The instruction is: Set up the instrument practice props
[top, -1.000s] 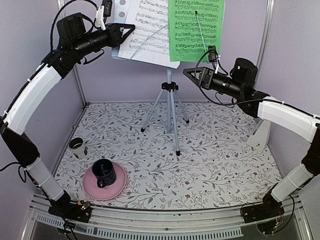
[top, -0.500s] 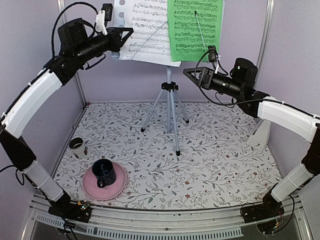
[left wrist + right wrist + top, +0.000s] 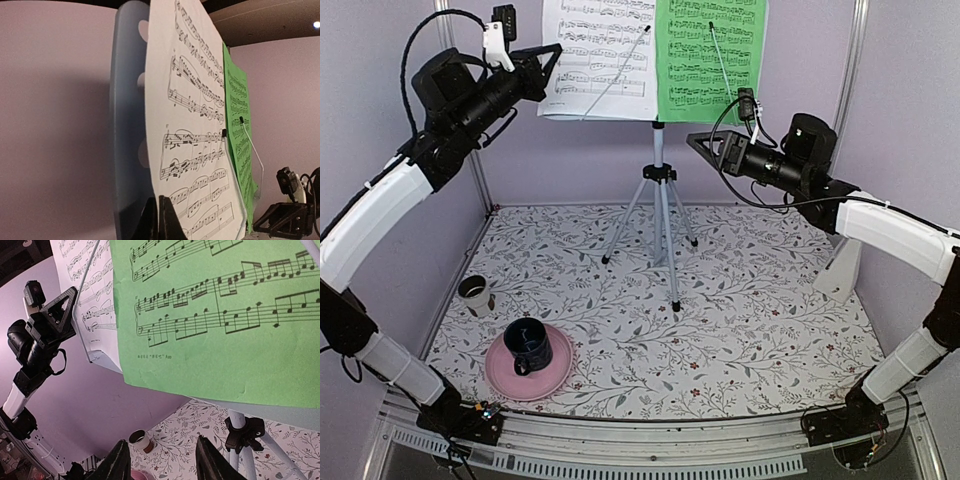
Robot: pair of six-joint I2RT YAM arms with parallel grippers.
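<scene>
The pale-blue music stand [image 3: 127,125] stands on its silver tripod [image 3: 660,215] at the back centre. A white sheet of music [image 3: 595,55] lies on its left half and a green sheet [image 3: 710,55] on its right half, each under a thin wire arm. My left gripper [image 3: 546,68] is shut on the white sheet's lower left edge [image 3: 200,150], its fingertips [image 3: 167,220] pressed together. My right gripper [image 3: 704,143] is open and empty just below the green sheet [image 3: 215,315]. The white pyramid metronome [image 3: 841,270] stands at the right, partly behind my right arm.
A dark mug [image 3: 528,345] on a pink plate [image 3: 552,378] sits at the front left, with a small beige cup [image 3: 475,293] behind it, also in the right wrist view [image 3: 140,439]. Lilac walls close the back and sides. The tripod legs spread over the flowered mat.
My left gripper rose and drew back to the left with the white sheet. The sheet went from tilted and hanging below the stand's ledge to level beside the green one. The right arm barely moved.
</scene>
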